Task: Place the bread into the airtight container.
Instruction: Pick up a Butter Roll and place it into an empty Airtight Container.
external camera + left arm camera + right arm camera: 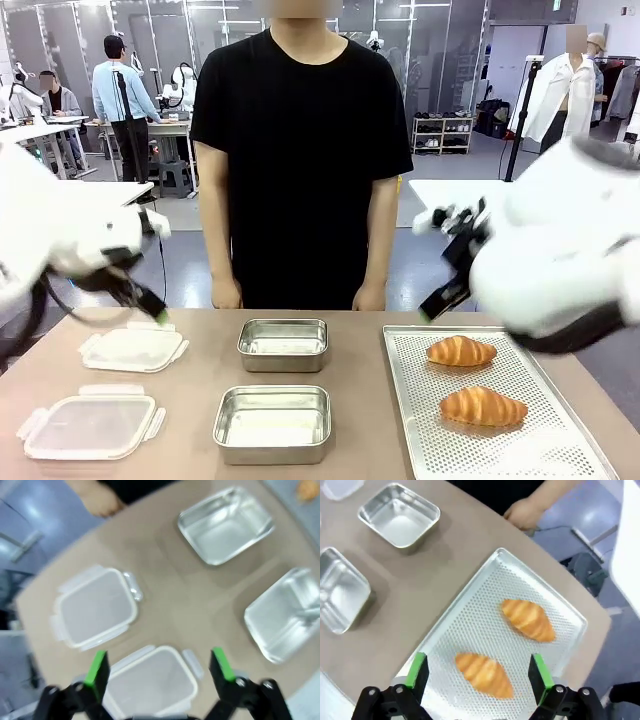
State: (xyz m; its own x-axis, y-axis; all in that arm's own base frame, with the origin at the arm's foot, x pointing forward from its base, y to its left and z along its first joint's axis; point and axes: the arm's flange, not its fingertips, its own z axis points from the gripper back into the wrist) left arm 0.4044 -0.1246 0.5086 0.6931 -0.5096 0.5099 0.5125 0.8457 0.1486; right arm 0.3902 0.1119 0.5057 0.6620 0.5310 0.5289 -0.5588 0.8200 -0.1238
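Two golden bread rolls lie on a perforated metal tray (540,440): a far bread (461,351) (527,620) and a near bread (483,406) (492,682). Two lidless steel containers stand mid-table, one far (283,345) (225,525) (400,515) and one near (272,422) (285,615) (340,597). My right gripper (435,305) (479,672) hangs open well above the tray, the near bread seen between its fingers. My left gripper (150,305) (160,667) is open, high over the lids.
Two clear plastic lids (133,349) (90,423) (95,607) (150,680) lie at the table's left. A person in black stands at the far edge, hands (227,295) (370,297) (530,510) hanging by the table. Bare tabletop (200,360) separates lids, containers and tray.
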